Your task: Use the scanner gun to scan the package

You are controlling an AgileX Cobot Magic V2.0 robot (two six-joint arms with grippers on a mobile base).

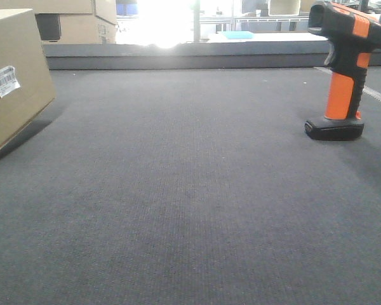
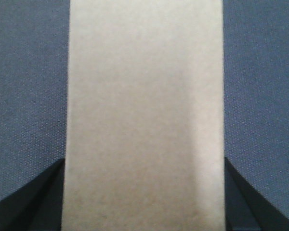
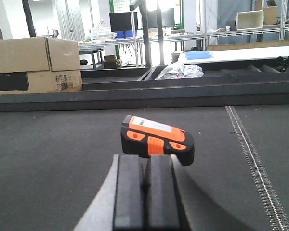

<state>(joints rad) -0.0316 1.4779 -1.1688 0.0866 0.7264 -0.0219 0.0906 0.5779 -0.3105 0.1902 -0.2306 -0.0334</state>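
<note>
The package (image 1: 16, 76), a brown cardboard box with a white barcode label (image 1: 5, 81), leans tilted at the left edge of the front view. Seen from the left wrist, the package (image 2: 144, 106) fills the middle, and my left gripper (image 2: 144, 166) is shut on it, with one dark finger (image 2: 38, 199) on each side. The scanner gun (image 1: 344, 70) stands upright on its black base at the right, head pointing left. My right gripper (image 3: 145, 158) is shut with nothing between its pads. Just beyond its tips is the scanner gun's head (image 3: 156, 139). Neither gripper shows in the front view.
Cardboard boxes (image 1: 76, 19) (image 3: 33, 65) are stacked at the back left behind a raised dark ledge (image 1: 190, 60). A blue tray (image 3: 198, 54) and a plastic bag (image 3: 180, 71) lie beyond it. A stitched strip (image 3: 253, 159) runs along the grey mat on the right.
</note>
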